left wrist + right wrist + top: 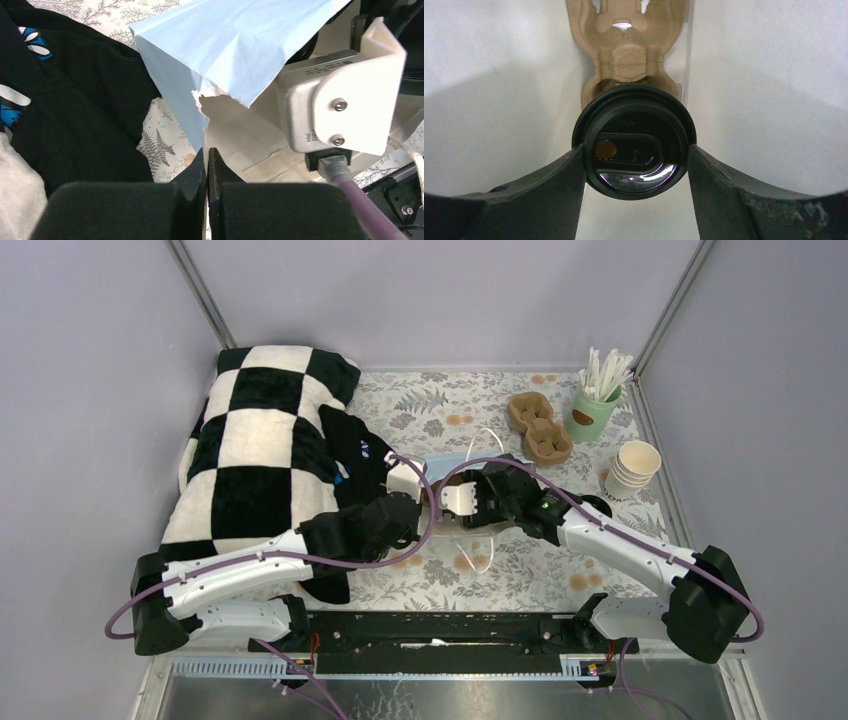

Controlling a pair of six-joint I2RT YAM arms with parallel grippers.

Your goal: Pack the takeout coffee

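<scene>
Packing stood nearly done: takeout coffee (634,135) gripped by the right pincer (635,152) inside the paper bag (235,45), cardboard carrier (626,50) just beyond. Left pincer (206,162), closed, pinched the bag's rim. Seating and release apparently remained.

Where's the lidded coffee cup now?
Right wrist view, centre: the takeout coffee is clamped in the right claw, inside the paper bag, a cardboard carrier behind it.
</scene>
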